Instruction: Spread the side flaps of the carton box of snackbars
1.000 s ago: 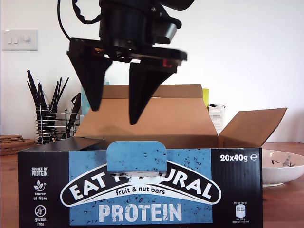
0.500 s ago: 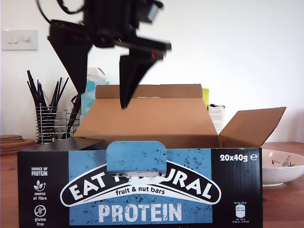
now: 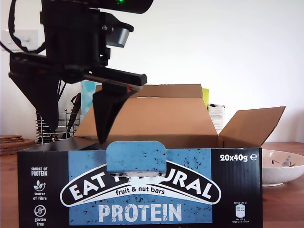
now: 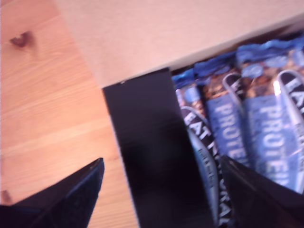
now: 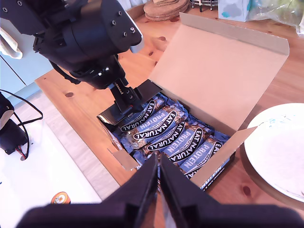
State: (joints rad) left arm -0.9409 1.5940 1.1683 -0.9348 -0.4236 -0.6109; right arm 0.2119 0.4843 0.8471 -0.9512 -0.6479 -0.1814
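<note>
Wooden table [image 4: 42, 109], carton box [image 3: 140, 187] reading "EAT NATURAL – PROTEIN", my first gripper [image 4: 161, 190] fingers spread, my second gripper [image 5: 159, 183] fingers pressed together.

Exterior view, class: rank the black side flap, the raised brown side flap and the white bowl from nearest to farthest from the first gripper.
1. Black side flap: just below my first gripper, at the exterior view's left.
2. Brown side flap: raised at the other end of the carton, at the exterior view's right.
3. White bowl: beyond that flap, at the exterior view's right edge.
</note>
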